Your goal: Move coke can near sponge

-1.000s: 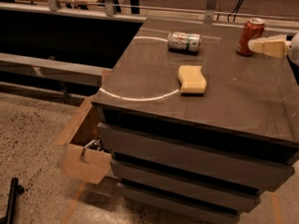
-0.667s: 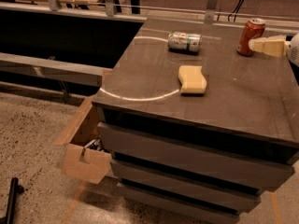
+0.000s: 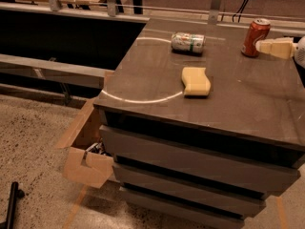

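Hovering beside one coke can [image 3: 255, 31], the gripper [image 3: 261, 46], grip state unclear; one sponge [image 3: 196, 81], one silver-green can [image 3: 188, 42]

A silver-and-green can [image 3: 188, 42] lies sideways on the cabinet top [image 3: 248, 99].

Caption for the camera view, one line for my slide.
Gripper beside upright coke can at far right; sponge central, silver-and-green can lying behind it.

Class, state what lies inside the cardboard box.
Only dark, unidentifiable clutter shows in the cardboard box; its front wall hides the rest. The gripper is beside the coke can.
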Controlling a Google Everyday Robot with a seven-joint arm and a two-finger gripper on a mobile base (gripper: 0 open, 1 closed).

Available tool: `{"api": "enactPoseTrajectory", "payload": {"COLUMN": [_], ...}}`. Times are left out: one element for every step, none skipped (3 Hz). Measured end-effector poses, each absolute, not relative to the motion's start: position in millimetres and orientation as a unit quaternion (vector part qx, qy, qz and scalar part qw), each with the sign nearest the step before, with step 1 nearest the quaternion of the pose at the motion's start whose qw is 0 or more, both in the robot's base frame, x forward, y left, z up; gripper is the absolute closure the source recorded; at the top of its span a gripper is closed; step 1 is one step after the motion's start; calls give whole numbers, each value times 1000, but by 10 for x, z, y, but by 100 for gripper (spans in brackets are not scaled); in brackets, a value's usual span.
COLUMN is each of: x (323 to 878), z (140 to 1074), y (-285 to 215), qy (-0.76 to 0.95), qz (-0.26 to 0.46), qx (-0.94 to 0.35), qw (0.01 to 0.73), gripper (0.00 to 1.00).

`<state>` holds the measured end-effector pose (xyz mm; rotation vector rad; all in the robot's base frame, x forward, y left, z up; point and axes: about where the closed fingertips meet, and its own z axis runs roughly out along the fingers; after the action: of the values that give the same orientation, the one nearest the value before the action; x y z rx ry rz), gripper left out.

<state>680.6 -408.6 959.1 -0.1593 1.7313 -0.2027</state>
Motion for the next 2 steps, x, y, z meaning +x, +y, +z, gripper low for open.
{"api": "enactPoseTrajectory", "payload": {"x": [6925,7116], "z": [9538,9513], "y": [-4162,-4283], "qy": [760,757], "qz": [-85,-89], "qx": [-68,-64], "qw": [641,645], "gripper": [0,0]}}
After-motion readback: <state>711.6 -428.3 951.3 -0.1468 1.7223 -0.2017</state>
